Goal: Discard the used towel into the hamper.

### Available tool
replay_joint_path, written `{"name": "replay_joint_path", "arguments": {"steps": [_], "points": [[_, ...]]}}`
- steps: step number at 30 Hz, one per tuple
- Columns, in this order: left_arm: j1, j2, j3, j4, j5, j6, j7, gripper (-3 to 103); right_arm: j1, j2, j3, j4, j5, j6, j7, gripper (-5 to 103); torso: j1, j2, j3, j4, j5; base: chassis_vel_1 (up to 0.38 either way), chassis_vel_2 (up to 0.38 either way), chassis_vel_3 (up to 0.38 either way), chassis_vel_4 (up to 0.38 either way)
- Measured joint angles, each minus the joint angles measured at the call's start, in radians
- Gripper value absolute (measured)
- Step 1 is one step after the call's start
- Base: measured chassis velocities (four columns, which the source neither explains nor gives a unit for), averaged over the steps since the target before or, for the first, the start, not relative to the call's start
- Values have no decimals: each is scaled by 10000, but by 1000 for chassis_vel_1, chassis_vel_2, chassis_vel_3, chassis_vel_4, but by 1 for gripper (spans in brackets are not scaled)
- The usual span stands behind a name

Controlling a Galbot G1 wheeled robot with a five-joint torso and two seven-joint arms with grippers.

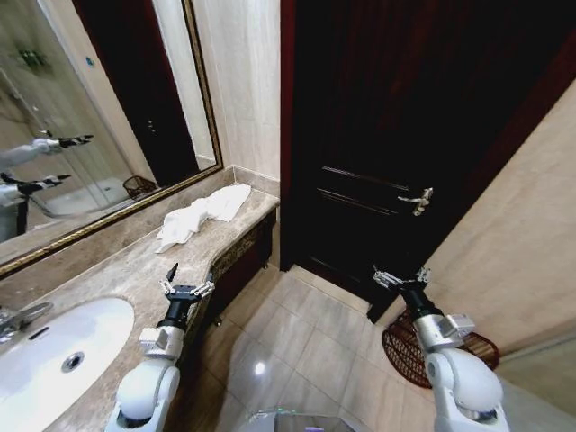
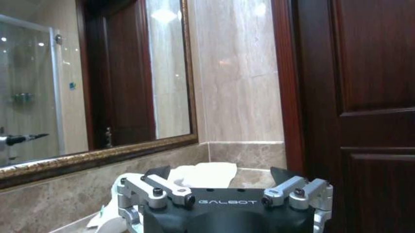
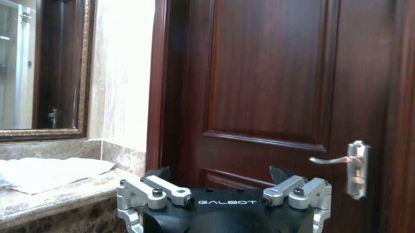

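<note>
Currently both claws stand open and empty: left gripper [image 1: 187, 286] short of the towel [image 1: 202, 214], right gripper [image 1: 401, 275] above the hamper [image 1: 407, 349]. Risk: loose folds could slip or snag the countertop [image 1: 117, 270] edge.

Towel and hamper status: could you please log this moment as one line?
towel: on counter | hamper: floor, beside right arm | left pincer: open, over counter | right pincer: open, empty

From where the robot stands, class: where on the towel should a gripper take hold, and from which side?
Grip the bunched, raised end of the towel, nearest the open left gripper. Coming from above probably suits best: it lies on the counter, and its folds give the fingers something to pinch.
</note>
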Motion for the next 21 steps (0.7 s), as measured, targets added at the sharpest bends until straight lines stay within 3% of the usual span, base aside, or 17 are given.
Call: {"name": "replay_joint_path", "arguments": {"steps": [21], "points": [[40,-15,-9,66,47,-31,67,100,54,-52,7,-102,44,-9,-23,100,0,0,0,0,0,-27,99,98,-30]]}}
